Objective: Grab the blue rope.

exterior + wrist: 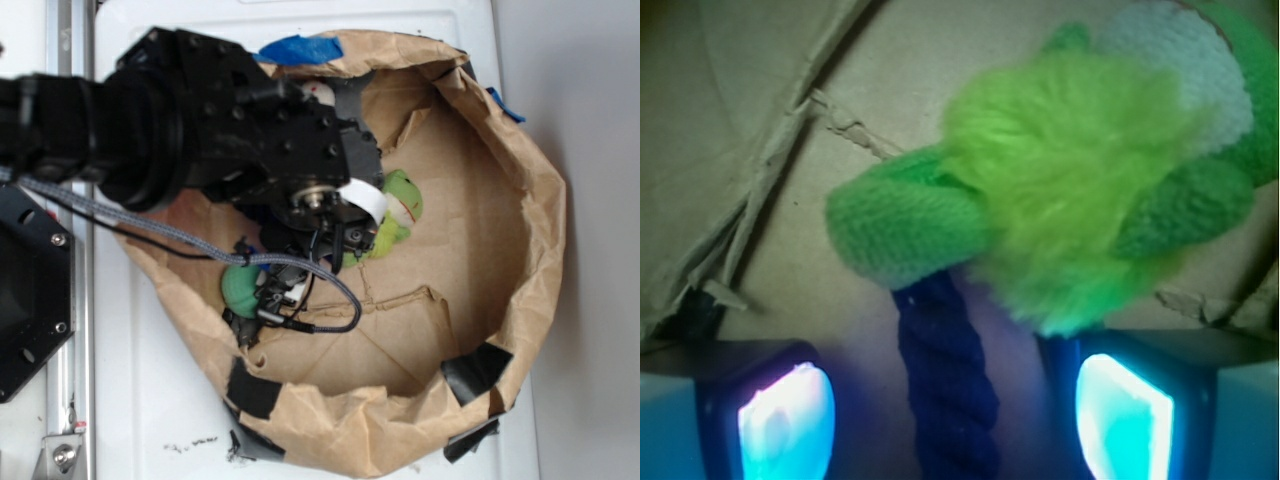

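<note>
Blue rope (pixel 945 385) sits between my gripper (pixel 950 420) fingers in the wrist view, a thick navy twisted strand running up under the fuzzy green plush toy (pixel 1070 200). Both glowing finger pads (pixel 785 420) stand well apart from the strand on either side, so the jaws are wide open and hold nothing. I judge the approach done and the closing and lifting left. From the exterior view, the arm hides the rope inside the brown paper bag (pixel 520 200), whose walls are patched with black tape (pixel 475 370).
</note>
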Motion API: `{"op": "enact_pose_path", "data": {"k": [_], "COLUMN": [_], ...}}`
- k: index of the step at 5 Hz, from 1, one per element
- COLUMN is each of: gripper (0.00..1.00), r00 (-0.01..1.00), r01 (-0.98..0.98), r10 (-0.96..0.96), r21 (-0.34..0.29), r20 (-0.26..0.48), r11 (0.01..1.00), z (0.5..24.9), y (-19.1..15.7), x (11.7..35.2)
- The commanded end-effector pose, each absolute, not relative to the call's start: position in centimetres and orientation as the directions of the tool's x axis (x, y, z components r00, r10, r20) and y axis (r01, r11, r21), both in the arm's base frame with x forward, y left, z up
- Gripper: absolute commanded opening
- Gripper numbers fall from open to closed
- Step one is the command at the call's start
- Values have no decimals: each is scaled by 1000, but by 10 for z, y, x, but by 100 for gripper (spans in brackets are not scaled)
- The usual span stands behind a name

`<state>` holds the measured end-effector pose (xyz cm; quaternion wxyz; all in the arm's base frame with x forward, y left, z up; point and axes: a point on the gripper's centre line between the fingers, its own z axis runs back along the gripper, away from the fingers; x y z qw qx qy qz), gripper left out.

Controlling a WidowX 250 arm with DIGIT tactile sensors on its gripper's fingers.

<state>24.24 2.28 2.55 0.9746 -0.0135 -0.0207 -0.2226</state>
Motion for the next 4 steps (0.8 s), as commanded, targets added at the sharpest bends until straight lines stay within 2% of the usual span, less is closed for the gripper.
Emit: {"op": "enact_pose_path", "data": {"k": [1, 2, 4], "gripper": [100, 100, 100], "r00": [885, 893, 905], "r01": [463, 448, 425], "r10": [-462, -447, -425], "r21": [-19, -16, -16], "r20": [55, 51, 23], "r11": [886, 894, 905], "z": [46, 48, 36], "y": [26, 33, 41], "x": [221, 222, 228]}}
